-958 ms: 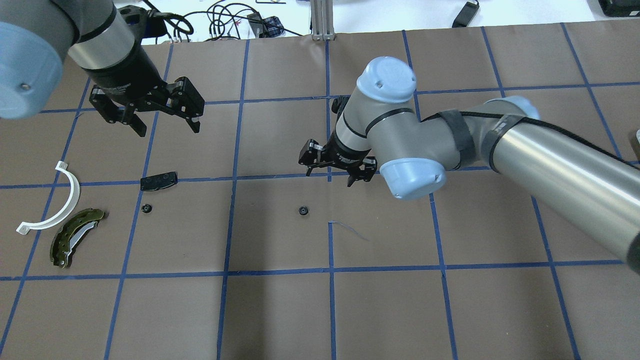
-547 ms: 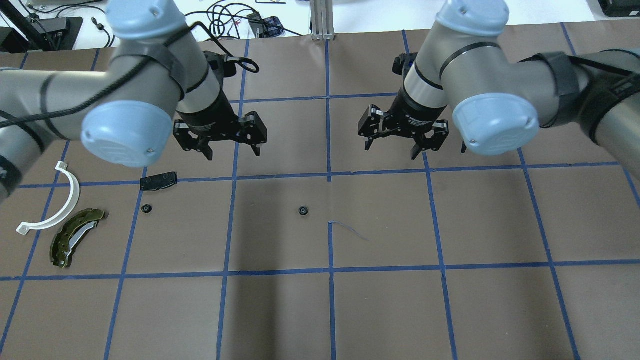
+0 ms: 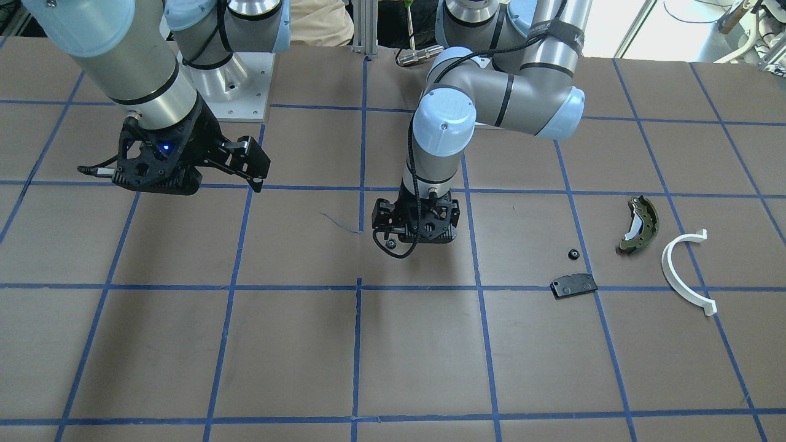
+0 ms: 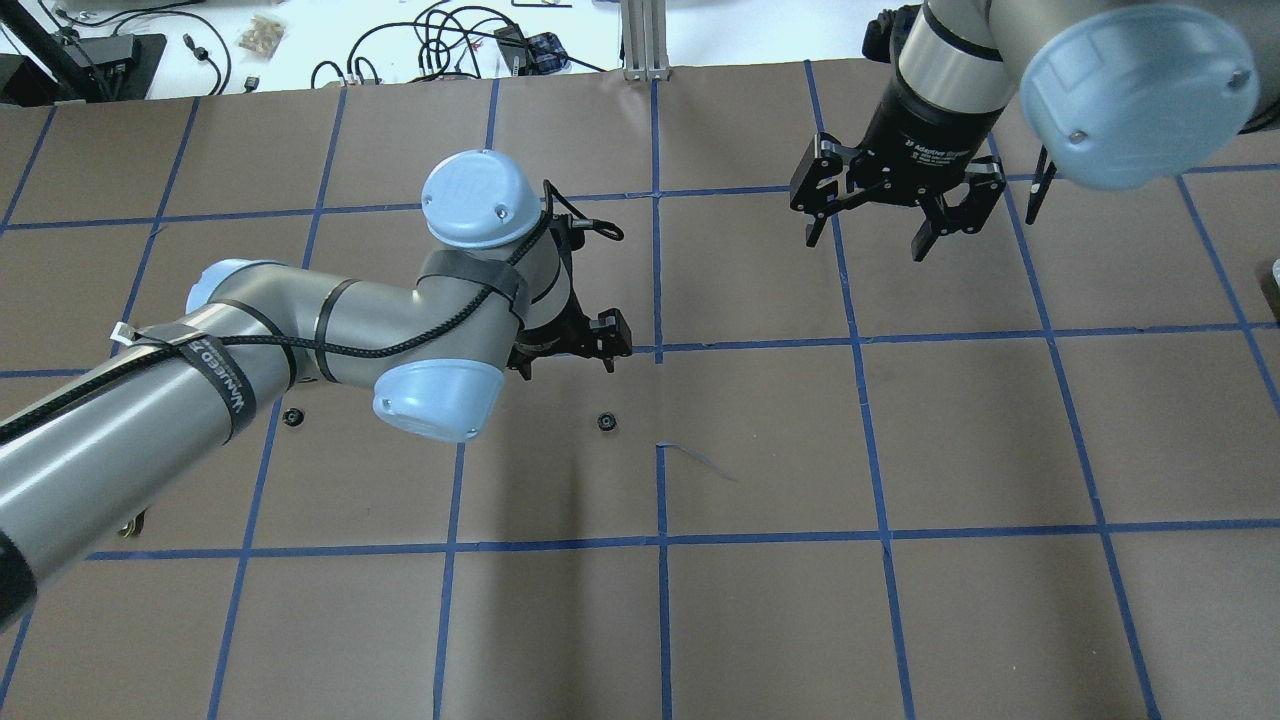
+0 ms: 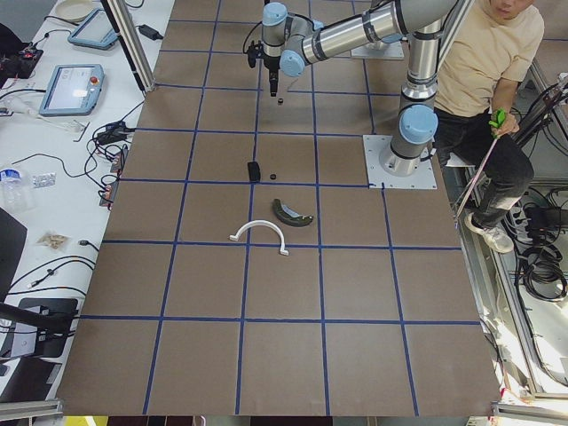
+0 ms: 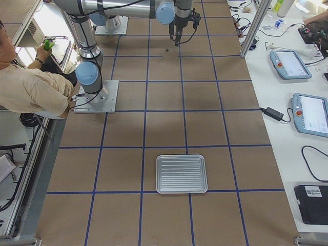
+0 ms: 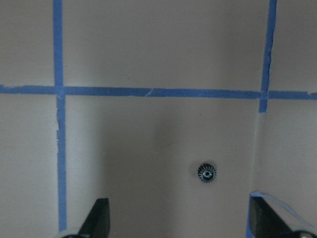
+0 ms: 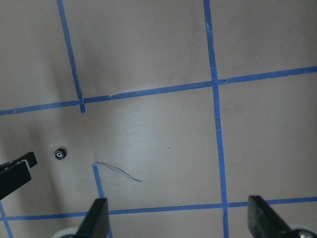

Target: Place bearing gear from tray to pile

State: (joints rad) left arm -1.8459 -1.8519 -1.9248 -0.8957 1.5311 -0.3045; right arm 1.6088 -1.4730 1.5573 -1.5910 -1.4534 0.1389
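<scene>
Half a second on, the left arm has swept from the far-left part of the tabletop (image 4: 760,620) into the middle, while the right arm has pulled away toward the far edge and the right end. The left tool (image 4: 566,356) hangs low beside the bearing gear (image 4: 605,421), released and carrying nothing. The wrist view shows both fingertips (image 7: 100,218) spread wide, with the gear on bare paper ahead of them and closer to one tip than the other, so not yet bracketed.

The gear sits out in the middle of the tabletop, well apart from both ends. The tray (image 6: 182,173) lies toward the right-end edge and looks empty from here. The pile is toward the left-end edge: brake shoe (image 3: 638,224), white arc (image 3: 684,270) and black plate (image 3: 573,285), with a second small gear (image 3: 573,253) just beside the plate.

That reads like a relay spot, a place both arms can reach, with the left arm taking the last leg to the pile. The right tool (image 4: 866,240) is released too and held high and off to the side, probably to leave the left arm a free lane. I'd say the left tool must shift to centre on the gear and then drop before closing
</scene>
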